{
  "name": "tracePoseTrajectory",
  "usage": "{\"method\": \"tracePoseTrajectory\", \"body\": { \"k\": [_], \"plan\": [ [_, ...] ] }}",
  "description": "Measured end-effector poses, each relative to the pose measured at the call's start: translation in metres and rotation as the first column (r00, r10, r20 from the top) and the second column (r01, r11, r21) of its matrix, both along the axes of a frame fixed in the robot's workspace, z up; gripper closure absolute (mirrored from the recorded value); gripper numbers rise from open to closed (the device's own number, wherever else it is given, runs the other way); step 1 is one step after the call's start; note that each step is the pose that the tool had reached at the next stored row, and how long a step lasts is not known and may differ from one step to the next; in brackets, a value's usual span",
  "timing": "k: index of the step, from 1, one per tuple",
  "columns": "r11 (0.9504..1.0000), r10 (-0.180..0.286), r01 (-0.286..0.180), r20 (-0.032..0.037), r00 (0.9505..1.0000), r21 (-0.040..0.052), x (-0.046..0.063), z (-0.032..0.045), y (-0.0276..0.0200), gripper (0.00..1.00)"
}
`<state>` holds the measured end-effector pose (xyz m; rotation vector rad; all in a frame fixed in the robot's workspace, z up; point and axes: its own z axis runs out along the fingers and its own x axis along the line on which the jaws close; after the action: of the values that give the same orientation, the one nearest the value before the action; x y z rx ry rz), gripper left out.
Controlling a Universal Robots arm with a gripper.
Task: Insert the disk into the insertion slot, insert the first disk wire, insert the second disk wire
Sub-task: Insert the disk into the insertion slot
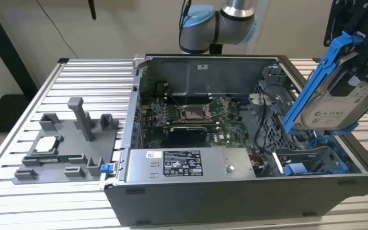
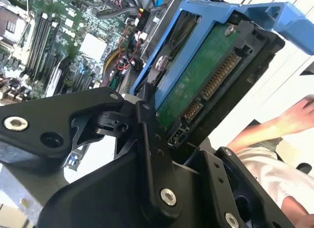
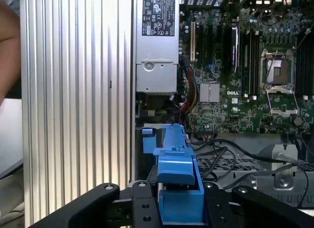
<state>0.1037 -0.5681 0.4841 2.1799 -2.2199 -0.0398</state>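
My gripper point(image 1: 358, 67) is shut on the disk point(image 1: 332, 108), a silver-grey drive with a white label in a blue carrier frame point(image 1: 317, 72). It hangs tilted, steeply on edge, above the open computer case's point(image 1: 235, 191) side at the exterior view's right. Below it lies the insertion slot point(image 1: 308, 162), a grey bay with blue tabs. A blue cable point(image 1: 323, 142) and black wires point(image 1: 267, 120) lie beside the bay. The second wrist view shows the disk's green circuit board point(image 2: 196, 80) and connector pins. In the first wrist view the black fingers point(image 3: 140, 203) clamp the carrier's blue edge point(image 3: 176, 164).
The grey power-supply box point(image 1: 184, 165) sits along the case's front wall, with the motherboard point(image 1: 193, 112) behind it. A grey fixture point(image 1: 69, 143) with parts stands on the slatted table at the exterior view's left. A person's arm point(image 2: 287, 122) is beyond the table's edge, away from the case.
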Motion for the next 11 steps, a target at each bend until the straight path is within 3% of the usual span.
{"method": "tracePoseTrajectory", "body": {
  "k": [11],
  "plan": [
    [1.0000,0.000,0.000,0.0000,1.0000,-0.0006,0.0006,-0.0049,-0.0004,1.00]
  ]
}}
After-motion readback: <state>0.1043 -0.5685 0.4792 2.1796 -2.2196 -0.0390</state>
